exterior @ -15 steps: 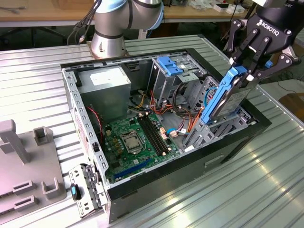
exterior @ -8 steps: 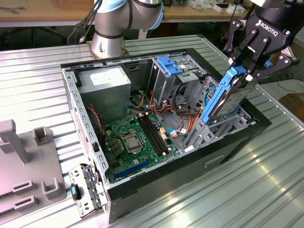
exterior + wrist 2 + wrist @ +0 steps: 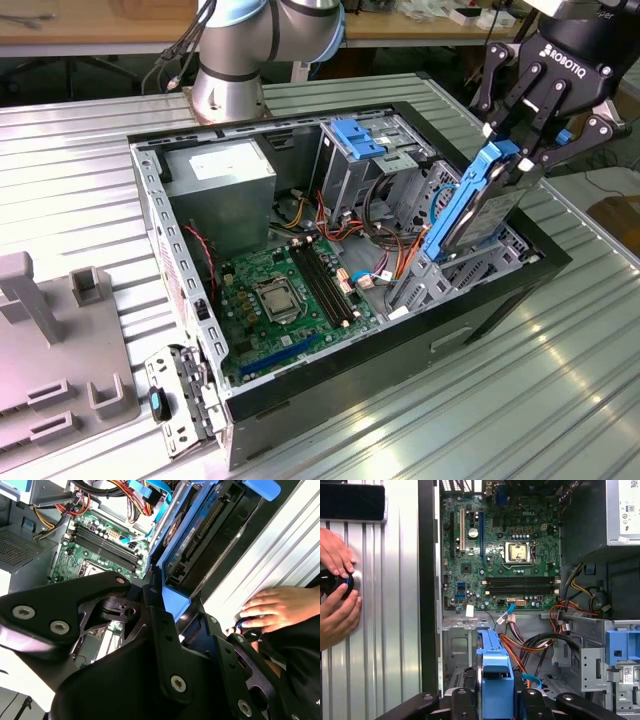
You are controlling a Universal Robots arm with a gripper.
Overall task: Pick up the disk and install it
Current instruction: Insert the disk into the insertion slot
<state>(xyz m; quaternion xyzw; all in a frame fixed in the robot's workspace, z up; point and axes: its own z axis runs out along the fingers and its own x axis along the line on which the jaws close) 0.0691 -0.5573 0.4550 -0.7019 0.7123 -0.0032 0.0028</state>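
gripper (image 3: 513,150) clamped on the top end of the disk (image 3: 485,215), fingers on either side of the blue carrier (image 3: 460,205)
disk tilted, top end well above the case (image 3: 400,395) rim, lower end down in the drive bay (image 3: 420,275) at the case corner on the exterior view's right
can't tell if the lower end touches the bay or just hangs in it, as cables (image 3: 400,255) and the bay wall hide it
second wrist view: disk (image 3: 200,530) shows its metal face framed by blue rails, running away from the fingers (image 3: 162,630) toward the case edge
case lies open on a ribbed table (image 3: 520,400); motherboard (image 3: 285,300) exposed, PSU (image 3: 215,185) at the far end, blue latch (image 3: 355,138) up beside the bay
first wrist view: a person's hands (image 3: 337,617) on the table just outside the case wall, cupped round a small dark knob (image 3: 337,580)
disk not seated yet
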